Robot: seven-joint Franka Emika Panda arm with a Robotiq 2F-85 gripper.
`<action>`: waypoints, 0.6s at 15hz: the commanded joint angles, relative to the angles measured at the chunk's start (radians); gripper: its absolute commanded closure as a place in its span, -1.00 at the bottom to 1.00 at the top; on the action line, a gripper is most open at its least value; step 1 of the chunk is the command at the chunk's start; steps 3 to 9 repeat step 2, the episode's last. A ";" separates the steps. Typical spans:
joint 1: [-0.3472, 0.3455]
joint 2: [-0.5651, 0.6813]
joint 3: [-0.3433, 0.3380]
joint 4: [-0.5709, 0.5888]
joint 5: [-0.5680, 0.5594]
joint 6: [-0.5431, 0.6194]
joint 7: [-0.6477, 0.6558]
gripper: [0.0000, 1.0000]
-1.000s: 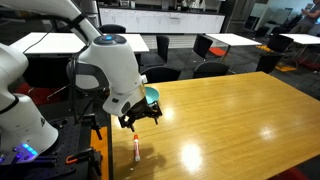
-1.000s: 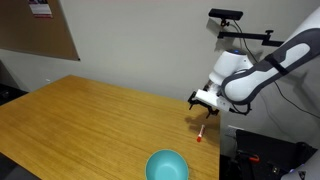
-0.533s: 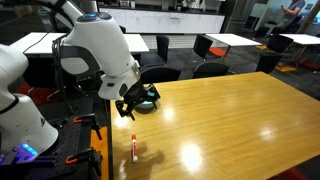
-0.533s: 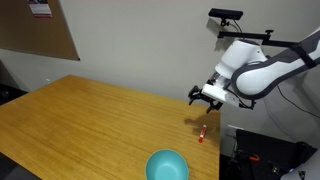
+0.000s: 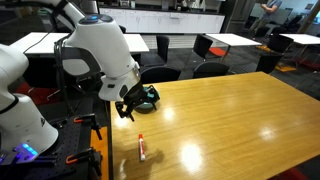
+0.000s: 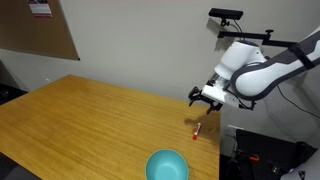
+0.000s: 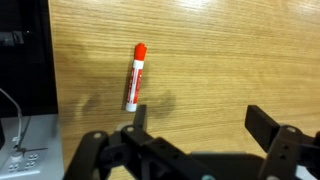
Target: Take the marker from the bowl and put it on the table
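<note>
The marker [image 7: 135, 76], red with a whitish barrel, lies flat on the honey-coloured table [image 7: 230, 50] near its edge; it shows in both exterior views [image 5: 141, 147] [image 6: 197, 131]. My gripper [image 7: 200, 118] hangs open and empty above the table, apart from the marker, and shows in both exterior views [image 5: 133, 104] [image 6: 207, 96]. The teal-blue bowl [image 6: 167, 165] stands on the table; in an exterior view it [image 5: 150, 97] is partly hidden behind the gripper.
The table's edge runs close to the marker [image 7: 52, 90], with dark floor and cables beyond. White-topped tables [image 5: 225, 40] and dark chairs [image 5: 208, 47] stand behind. A corkboard [image 6: 40, 30] hangs on the wall.
The gripper has risen and drawn back from the marker. The marker has shifted a little on the table, rolling a short way from where it lay.
</note>
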 commanded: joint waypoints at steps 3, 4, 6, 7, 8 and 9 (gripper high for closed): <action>-0.024 0.002 0.027 0.001 0.024 0.000 -0.019 -1.00; -0.024 0.002 0.027 0.001 0.024 0.000 -0.019 -1.00; -0.024 0.002 0.027 0.001 0.024 0.000 -0.019 -1.00; -0.024 0.002 0.027 0.001 0.024 0.000 -0.019 -1.00; -0.024 0.002 0.027 0.001 0.024 0.000 -0.019 -1.00; -0.024 0.002 0.027 0.001 0.024 0.000 -0.019 -1.00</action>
